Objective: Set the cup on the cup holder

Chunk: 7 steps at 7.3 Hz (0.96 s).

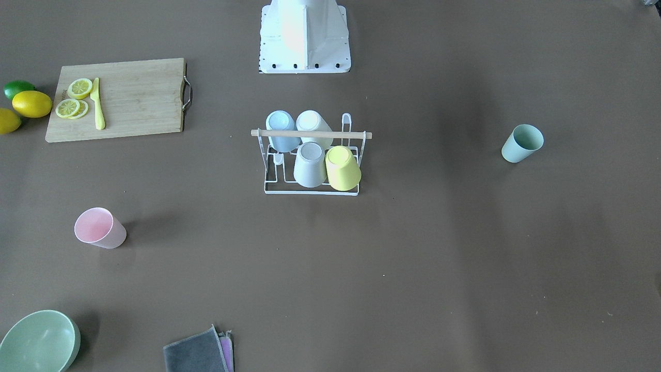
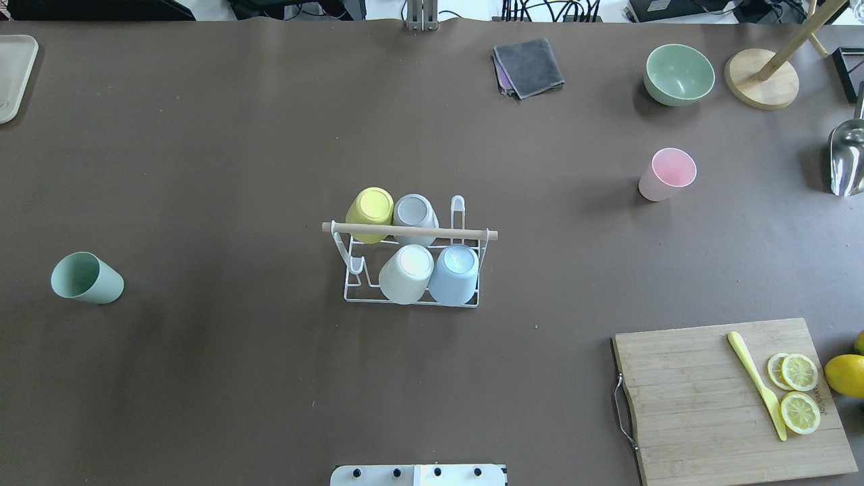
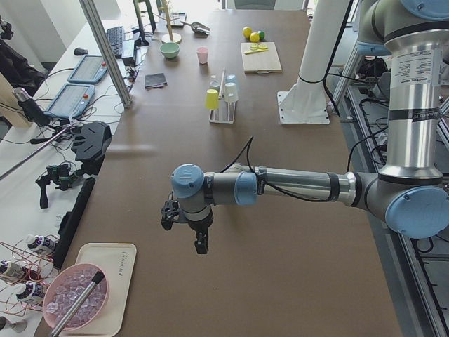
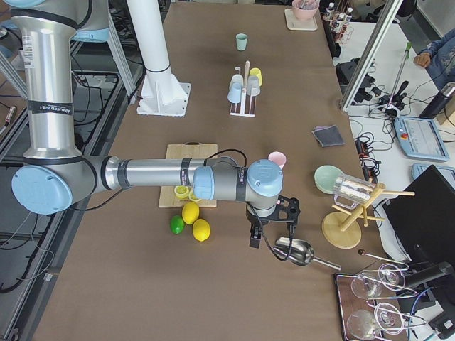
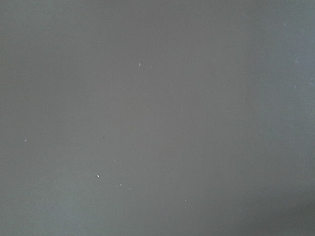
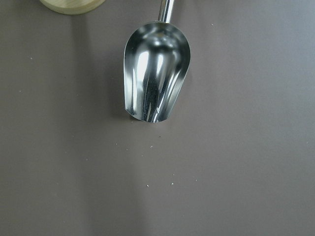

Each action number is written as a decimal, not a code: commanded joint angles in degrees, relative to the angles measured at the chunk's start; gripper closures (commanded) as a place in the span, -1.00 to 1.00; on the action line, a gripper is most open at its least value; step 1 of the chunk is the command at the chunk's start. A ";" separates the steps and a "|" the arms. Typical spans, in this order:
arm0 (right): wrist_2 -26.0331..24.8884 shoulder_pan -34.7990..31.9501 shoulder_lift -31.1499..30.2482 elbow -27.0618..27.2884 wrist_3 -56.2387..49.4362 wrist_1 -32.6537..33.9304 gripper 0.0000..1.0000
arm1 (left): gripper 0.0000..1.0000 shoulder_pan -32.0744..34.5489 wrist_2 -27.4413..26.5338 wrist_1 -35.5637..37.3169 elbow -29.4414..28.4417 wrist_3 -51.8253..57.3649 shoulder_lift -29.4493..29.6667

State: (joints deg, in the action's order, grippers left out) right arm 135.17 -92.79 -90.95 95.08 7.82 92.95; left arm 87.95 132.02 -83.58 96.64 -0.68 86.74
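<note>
Overhead exterior puts the cup holder [image 2: 466,233] in the middle of the bench [image 2: 202,169], and four cups already sit upside down on its prongs: a yellow cup [image 2: 370,213] and a grey cup [image 2: 414,217] in the far row, a white cup [image 2: 406,272] and a pale blue cup [image 2: 454,273] in the near row. At least two prongs look free, one at each end of the rack.

Two cups stand loose, mouths up, both well apart from the holder: a green cup [image 2: 86,277] out on my left side and a pink cup [image 2: 665,174] on my right. By my reckoning the job is well over halfway, with one or both of these left to place.

Neither arm is on a cup. My left arm [image 3: 280,186] hangs over bare bench near the end of the surface, far from the green cup, and its wrist camera sees only brown surface. My right arm [image 4: 156,174] hovers above a metal scoop [image 6: 155,78] at the other end, with the pink cup not far off. I cannot tell whether my left jaws are wide or narrow, since only a side camera catches them; my right jaws are wide open; nothing appears to be held.

What is left: reach a loose cup, grip it, turn it over and lower it onto a free prong.
</note>
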 commanded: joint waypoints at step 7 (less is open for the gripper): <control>-0.79 5.34 -1.16 2.48 0.09 -0.40 -1.00 | -0.96 0.02 -0.09 -0.10 0.04 0.07 0.01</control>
State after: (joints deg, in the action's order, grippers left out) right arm 134.26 -87.77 -92.33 96.98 7.88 92.67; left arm 87.98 131.96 -83.67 96.67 -0.59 86.75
